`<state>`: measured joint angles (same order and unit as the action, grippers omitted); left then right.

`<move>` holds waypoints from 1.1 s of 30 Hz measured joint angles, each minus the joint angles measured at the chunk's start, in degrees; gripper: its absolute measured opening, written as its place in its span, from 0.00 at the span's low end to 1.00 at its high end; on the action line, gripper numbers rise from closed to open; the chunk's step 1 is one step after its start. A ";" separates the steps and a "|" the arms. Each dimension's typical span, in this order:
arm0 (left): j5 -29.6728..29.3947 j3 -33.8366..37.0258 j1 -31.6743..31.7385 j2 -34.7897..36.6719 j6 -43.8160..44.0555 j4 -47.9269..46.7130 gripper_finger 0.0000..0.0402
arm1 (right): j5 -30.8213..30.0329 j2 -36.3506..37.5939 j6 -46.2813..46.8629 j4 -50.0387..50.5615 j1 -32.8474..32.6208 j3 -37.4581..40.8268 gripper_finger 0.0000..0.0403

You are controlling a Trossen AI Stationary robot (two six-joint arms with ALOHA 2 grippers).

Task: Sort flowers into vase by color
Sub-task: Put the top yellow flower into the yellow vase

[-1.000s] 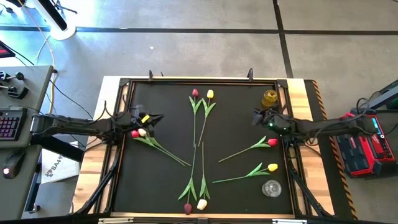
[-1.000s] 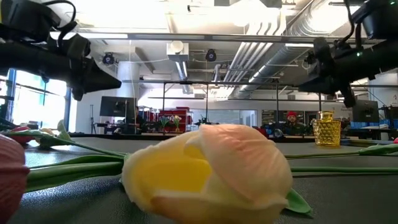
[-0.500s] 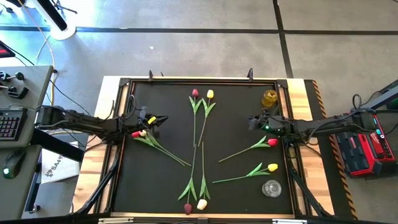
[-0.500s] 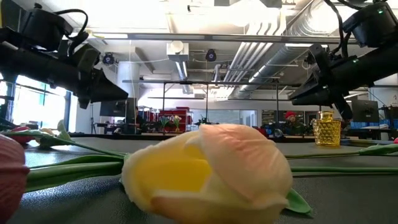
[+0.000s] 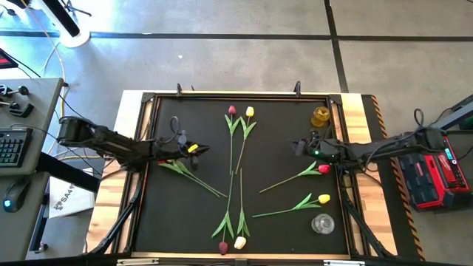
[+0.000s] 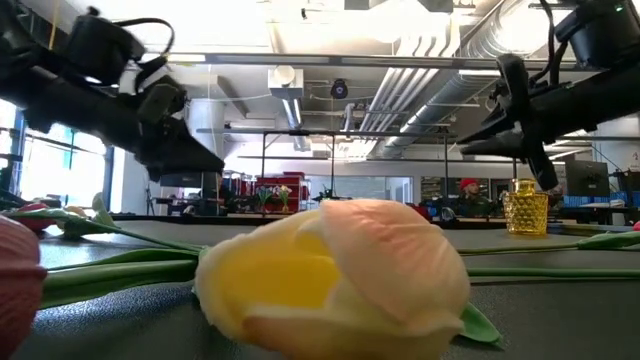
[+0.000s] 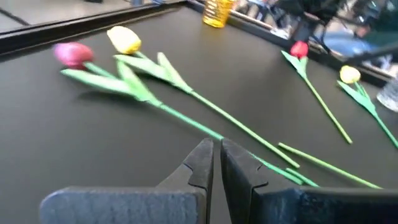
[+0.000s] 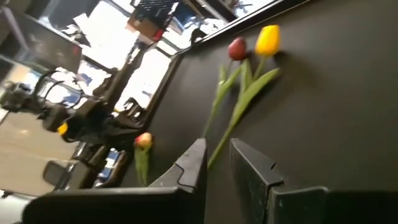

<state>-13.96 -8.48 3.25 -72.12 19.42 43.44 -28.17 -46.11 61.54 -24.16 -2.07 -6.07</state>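
Left claw hung at centre-left of the high view, fingers pressed together with only a sliver of gap, nothing between them. Right claw hung right of centre, fingers slightly apart and likewise empty.

Flowers all lay flat on the black bench. Nearest the left claw was a pair of tulips lying just below and left of it, heads hidden under the arm, stems running down-right toward the middle. A maroon tulip and yellow tulip lay top centre, stems pointing down. A red tulip lay just below-right of the right claw, its stem running down-left; below it, a second yellow tulip lay parallel. Two more heads, one dark red and one cream, rested at the bottom centre.

Containers: an amber glass vase at upper right and a clear glass vase at lower right, both apparently empty (no stems in either). Judgement: sorting had not yet begun; the right arm sat nearer both vases and the red tulip.
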 joint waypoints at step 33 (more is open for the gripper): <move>6.60 -7.96 -2.73 0.10 -3.10 -15.65 0.19 | -5.82 -38.14 -1.07 29.81 11.48 -43.17 0.24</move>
<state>-7.36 -16.44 0.51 -72.02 16.32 27.80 -33.98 -84.25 60.47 5.65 9.41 -49.24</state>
